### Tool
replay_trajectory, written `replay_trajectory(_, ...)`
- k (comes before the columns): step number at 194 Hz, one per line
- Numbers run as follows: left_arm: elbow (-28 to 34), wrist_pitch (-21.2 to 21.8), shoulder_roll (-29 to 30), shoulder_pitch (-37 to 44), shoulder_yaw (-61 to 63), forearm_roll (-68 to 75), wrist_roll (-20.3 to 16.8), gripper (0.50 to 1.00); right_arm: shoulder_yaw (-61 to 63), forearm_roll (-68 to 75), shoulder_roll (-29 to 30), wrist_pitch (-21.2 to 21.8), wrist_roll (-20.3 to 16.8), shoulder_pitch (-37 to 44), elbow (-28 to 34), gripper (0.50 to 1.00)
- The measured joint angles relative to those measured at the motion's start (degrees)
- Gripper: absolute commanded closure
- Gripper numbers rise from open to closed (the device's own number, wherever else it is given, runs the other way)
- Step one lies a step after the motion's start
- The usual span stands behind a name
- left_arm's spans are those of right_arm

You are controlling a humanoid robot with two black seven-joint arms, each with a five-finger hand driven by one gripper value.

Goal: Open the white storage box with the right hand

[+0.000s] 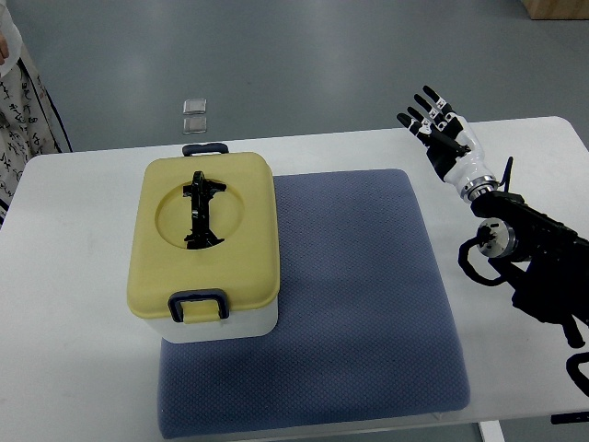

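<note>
The white storage box point(207, 247) sits shut on the left part of a blue-grey mat point(350, 304) on the white counter point(83, 368), its pale yellow lid point(248, 230) down, a dark folding handle point(201, 210) lying in the round recess on top and a dark latch point(198, 305) at the near end; nothing of its inside shows. The right hand point(442, 133) hovers well apart from it, over the counter's far right corner, its fingers point(425, 104) spread and straight, holding nothing. Its black forearm runs off the right edge. At the left edge a person's patterned garment point(23, 110) is cut off. Two small clear items point(194, 114) on the floor are too small to make out.
</note>
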Motion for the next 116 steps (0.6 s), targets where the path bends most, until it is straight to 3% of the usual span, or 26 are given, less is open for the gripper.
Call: replay_trajectory(116, 0.0, 0.0, 0.0, -0.2, 0.1, -0.1, 0.0, 0.5, -0.1, 0.0, 0.0, 0.0, 0.0, -0.1, 0.0, 0.568)
